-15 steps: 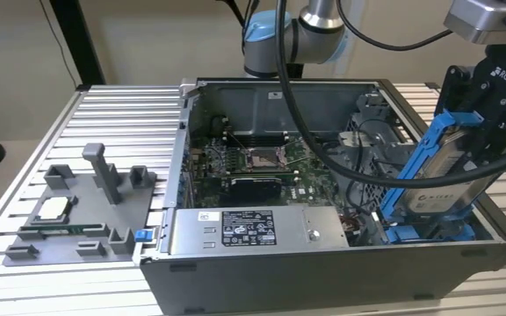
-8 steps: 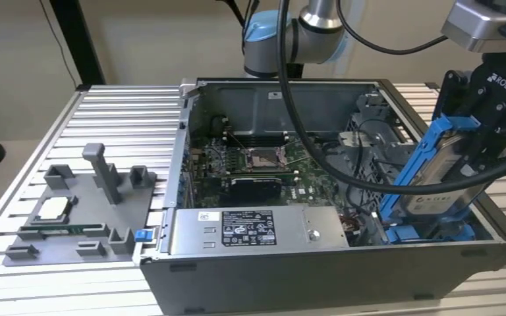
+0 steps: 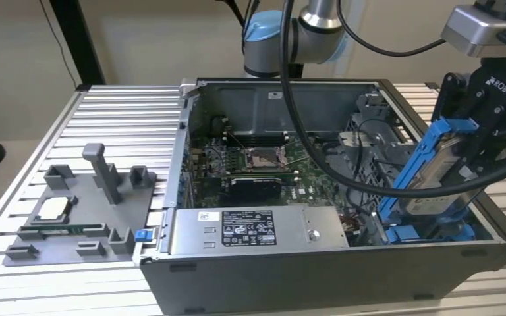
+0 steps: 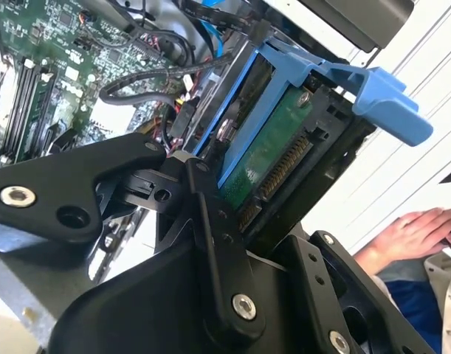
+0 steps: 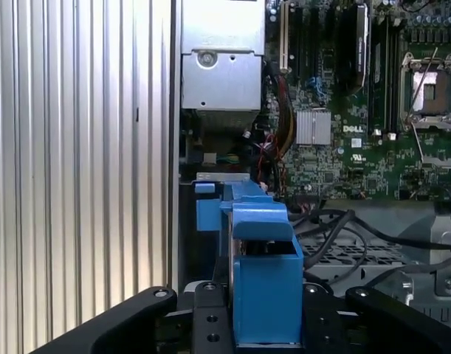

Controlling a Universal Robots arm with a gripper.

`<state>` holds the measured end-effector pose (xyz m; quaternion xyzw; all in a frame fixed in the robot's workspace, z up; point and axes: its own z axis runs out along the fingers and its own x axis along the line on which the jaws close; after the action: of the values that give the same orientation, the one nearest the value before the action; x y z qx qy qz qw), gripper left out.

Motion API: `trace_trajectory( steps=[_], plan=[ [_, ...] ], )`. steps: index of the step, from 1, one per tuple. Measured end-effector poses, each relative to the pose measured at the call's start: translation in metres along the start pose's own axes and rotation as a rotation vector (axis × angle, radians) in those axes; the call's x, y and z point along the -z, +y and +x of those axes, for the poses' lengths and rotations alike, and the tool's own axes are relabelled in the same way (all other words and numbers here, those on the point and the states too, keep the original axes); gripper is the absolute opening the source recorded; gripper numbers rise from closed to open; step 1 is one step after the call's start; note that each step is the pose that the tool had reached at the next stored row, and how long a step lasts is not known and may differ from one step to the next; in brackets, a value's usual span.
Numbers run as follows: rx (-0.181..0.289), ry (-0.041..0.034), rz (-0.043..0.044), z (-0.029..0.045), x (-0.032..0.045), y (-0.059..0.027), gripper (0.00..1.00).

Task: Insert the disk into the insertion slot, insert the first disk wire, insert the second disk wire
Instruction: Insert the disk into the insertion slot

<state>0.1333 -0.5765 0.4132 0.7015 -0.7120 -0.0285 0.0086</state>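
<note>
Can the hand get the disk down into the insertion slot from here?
Likely yes. The hand holds the disk tilted, its lower end already at the insertion slot with its blue rails, nothing visibly between them. The slack black cable alongside might snag.

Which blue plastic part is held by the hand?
The carrier frame clipped round the disk, tilted; the other blue rails lie low in the insertion slot.
</note>
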Motion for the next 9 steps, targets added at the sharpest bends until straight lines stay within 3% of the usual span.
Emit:
trace_trajectory(
  steps=[9],
  plan=[
    [0.001,-0.0079,-0.0019,-0.0003,-0.0045,-0.0024,0.00]
  ],
)
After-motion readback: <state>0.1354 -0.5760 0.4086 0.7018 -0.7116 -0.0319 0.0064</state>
